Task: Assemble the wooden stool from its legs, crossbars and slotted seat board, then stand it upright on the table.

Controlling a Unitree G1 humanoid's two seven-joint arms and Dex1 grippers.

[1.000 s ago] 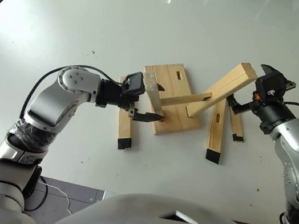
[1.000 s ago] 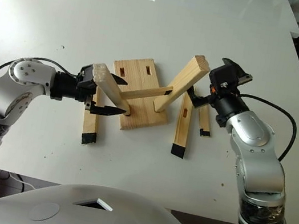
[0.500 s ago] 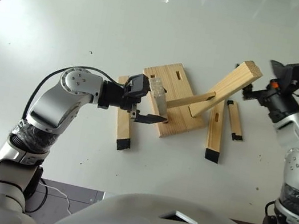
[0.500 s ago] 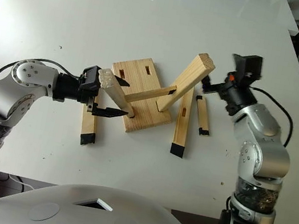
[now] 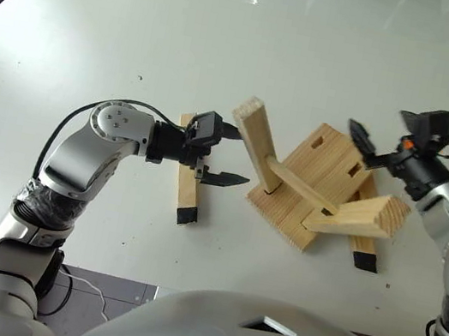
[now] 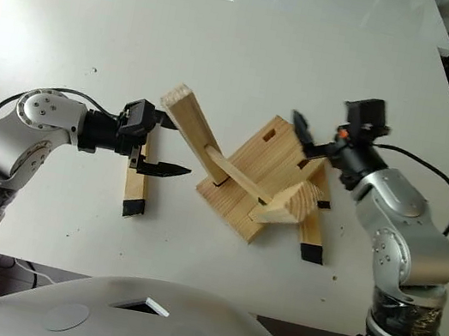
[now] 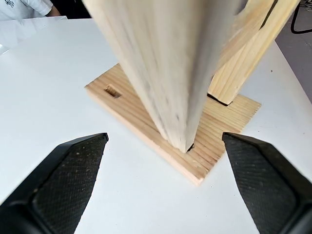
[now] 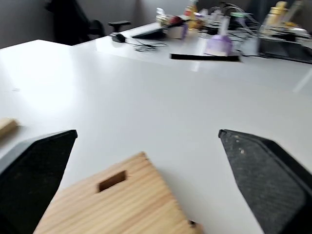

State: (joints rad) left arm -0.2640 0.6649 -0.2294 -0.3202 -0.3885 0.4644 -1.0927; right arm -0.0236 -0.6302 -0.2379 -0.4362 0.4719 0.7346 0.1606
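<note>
The slotted seat board (image 5: 329, 165) lies flat right of the table's centre. On it rests a frame of two legs joined by a crossbar (image 5: 295, 186): one leg (image 5: 254, 141) leans up at the board's left edge, and the other leg (image 5: 361, 218) stands up near its near corner. My left gripper (image 5: 228, 156) is open just left of the leaning leg (image 7: 165, 63), whose foot stands on the board, clear of the spread fingers (image 7: 68, 170). My right gripper (image 5: 392, 132) is open at the board's far right corner, above the slotted board (image 8: 117, 204).
A loose leg (image 5: 186, 186) with a black tip lies under my left gripper. Another black-tipped leg (image 5: 363, 253) sticks out from under the board's right side. White table (image 5: 144, 32) stretches free at the far and left sides; a cable and a black strip lie on the table behind.
My left gripper stayed open. The leg frame swung over and the seat board slid right, covering the loose legs there. My right gripper pulled back, then came to the board's far corner.
</note>
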